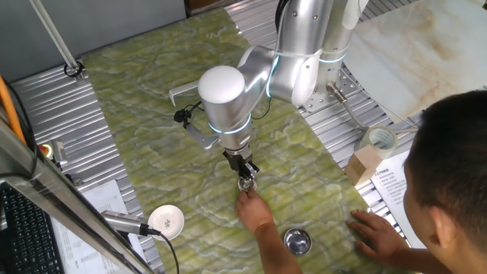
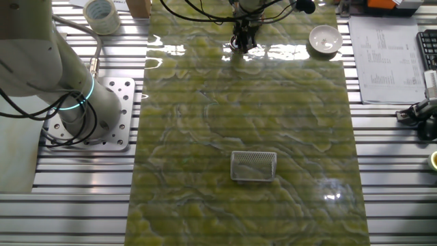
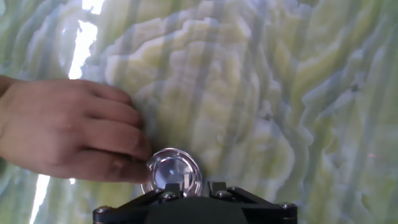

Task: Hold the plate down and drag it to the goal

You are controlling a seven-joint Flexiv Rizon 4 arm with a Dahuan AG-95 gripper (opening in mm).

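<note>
A green-and-cream marbled mat (image 1: 152, 114) covers the table, with ribbed metal surfaces to either side and a person leaning in from one edge. The gripper (image 1: 245, 176) hangs straight down near the middle of the mat, and the plate (image 3: 172, 174) — a small shiny round dish with a raised rim — lies directly under its tip; in the hand view the dish sits just ahead of the dark finger housing. The person's hand (image 3: 68, 134) reaches in from the side, fingertips touching the plate's rim, apparently still placing or steadying it. Whether the jaws are together or spread I cannot tell. Elsewhere lie a larger metal bowl (image 1: 297, 241), a white disc (image 1: 167, 220), a tape roll (image 1: 380, 140) and, well away across the mat, a wire mesh basket (image 2: 253, 166). I judge the step to be the very start — the press-down is not yet settled. Next calls for the hand to clear, then firm downward contact on the dish's centre before any sideways pull.
</note>
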